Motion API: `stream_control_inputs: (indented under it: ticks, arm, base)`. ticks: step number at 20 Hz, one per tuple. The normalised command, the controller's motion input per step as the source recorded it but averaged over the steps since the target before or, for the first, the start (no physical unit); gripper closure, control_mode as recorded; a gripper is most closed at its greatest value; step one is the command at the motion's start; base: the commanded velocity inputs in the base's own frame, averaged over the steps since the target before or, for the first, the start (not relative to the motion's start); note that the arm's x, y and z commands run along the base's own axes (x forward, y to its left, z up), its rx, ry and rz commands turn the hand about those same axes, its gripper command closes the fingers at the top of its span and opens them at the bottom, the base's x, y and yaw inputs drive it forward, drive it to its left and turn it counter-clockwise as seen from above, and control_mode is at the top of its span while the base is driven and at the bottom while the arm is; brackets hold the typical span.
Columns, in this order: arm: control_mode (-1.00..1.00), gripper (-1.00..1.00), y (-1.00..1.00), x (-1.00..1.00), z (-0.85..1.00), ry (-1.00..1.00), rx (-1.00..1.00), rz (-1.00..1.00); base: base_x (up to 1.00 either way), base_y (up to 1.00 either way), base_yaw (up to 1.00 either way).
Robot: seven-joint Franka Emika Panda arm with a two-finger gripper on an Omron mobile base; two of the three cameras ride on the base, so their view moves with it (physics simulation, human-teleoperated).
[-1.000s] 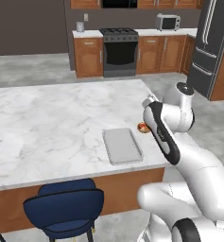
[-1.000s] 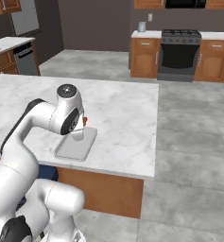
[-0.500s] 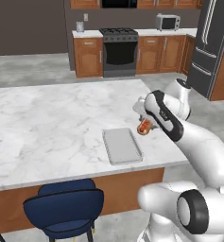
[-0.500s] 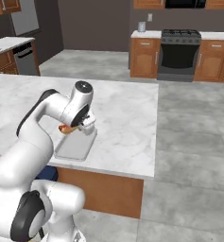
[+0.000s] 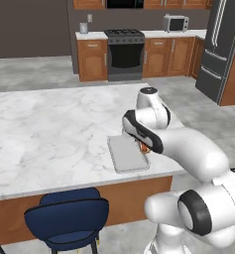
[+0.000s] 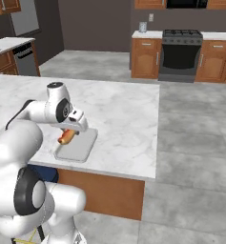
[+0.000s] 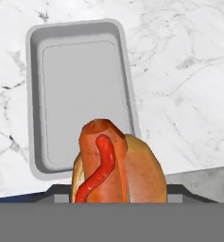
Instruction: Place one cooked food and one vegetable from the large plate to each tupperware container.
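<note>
A hot dog [image 7: 114, 171] in a bun with a red sauce line sits in my gripper [image 6: 68, 133], which is shut on it. It hangs just above the near right part of a shallow grey tupperware tray [image 7: 80, 94] on the marble island. Nothing lies inside that tray [image 5: 127, 155]. In the left base view the hot dog [image 5: 145, 147] peeks out behind my forearm at the tray's right rim, and the gripper [image 5: 144, 145] is mostly hidden by the arm. From the right base view the hot dog [image 6: 65, 137] hovers over the tray [image 6: 81, 147]. The large plate is out of view.
The tray lies close to the marble counter's [image 5: 49, 134] near edge. A blue chair [image 5: 69, 218] stands below that edge. Broad bare marble stretches left of the tray. A stove [image 5: 125, 54] and cabinets line the far wall.
The arm has carried the hot dog from beyond the tray's far right corner, up and back toward the near side, to over the tray's right part. The hand has turned as well.
</note>
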Motion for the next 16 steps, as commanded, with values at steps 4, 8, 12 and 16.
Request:
stream_control_inputs:
  ticks: [4, 8, 12, 16]
  arm:
    - [-1.0, 1.0, 0.07, 0.23, -0.39, -0.05, -0.25, 0.22]
    - [-1.0, 1.0, 0.0, 0.08, -0.2, 0.02, -0.03, 0.05]
    - [-1.0, 1.0, 0.0, 0.16, -0.18, 0.02, 0.0, 0.0]
    - [-1.0, 1.0, 0.0, 0.18, -0.35, 0.0, 0.05, -0.01]
  base:
    - [0.0, 0.0, 0.0]
    - [0.0, 0.0, 0.0]
    - [0.0, 0.0, 0.0]
    - [0.0, 0.0, 0.0]
